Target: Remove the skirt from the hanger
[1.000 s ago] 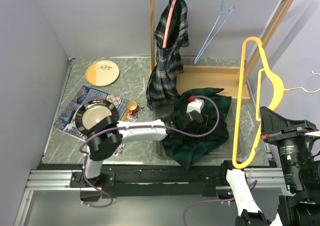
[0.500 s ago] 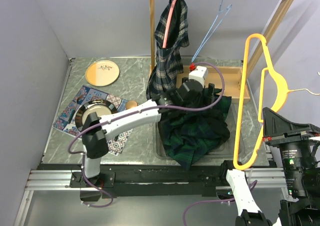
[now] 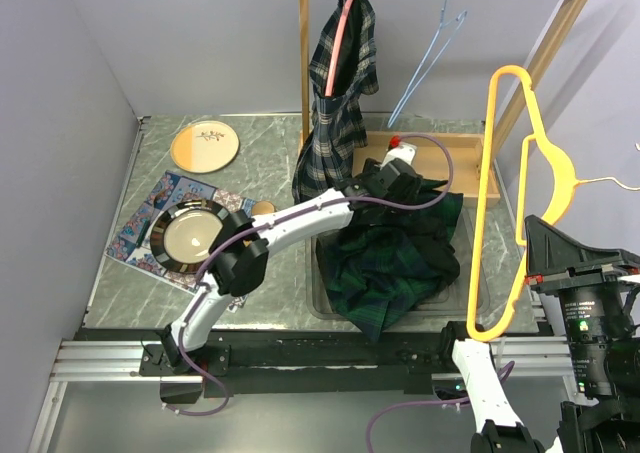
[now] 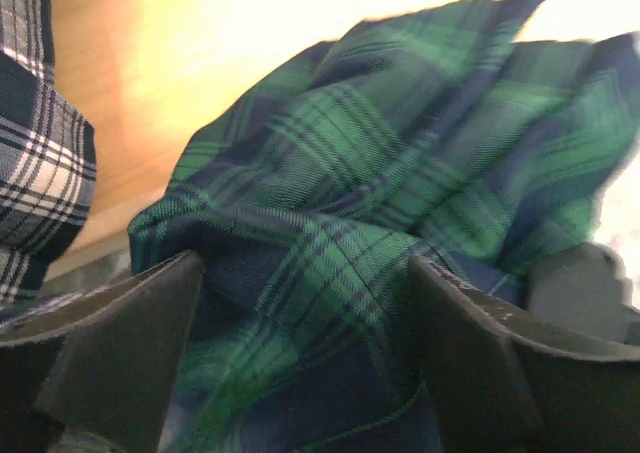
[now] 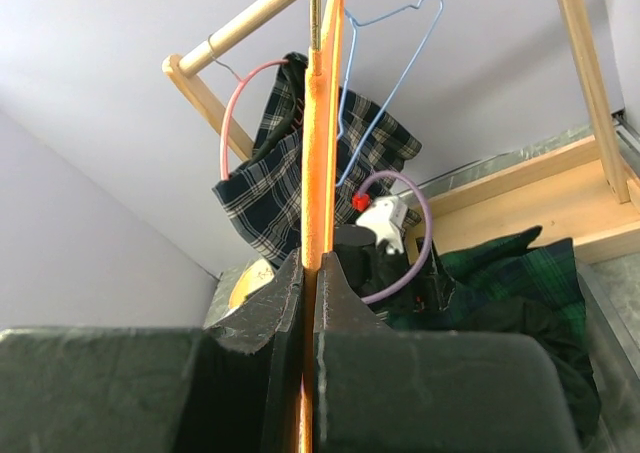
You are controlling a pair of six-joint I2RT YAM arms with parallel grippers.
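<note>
Plaid garment (image 3: 335,133) hangs just beside the skirt (image 3: 395,263); right tool (image 5: 312,268) clamps the hanger (image 5: 321,123).

No text, brand, number or sign can be read in any view; the orange-and-cream plate (image 3: 205,145) on the surface carries a small dark mark at its centre, too small to tell whether it is writing; the right gripper's black body at the right edge bears tiny pale markings, too small to read; the patterned mat (image 3: 160,191) shows only ornament.
</note>
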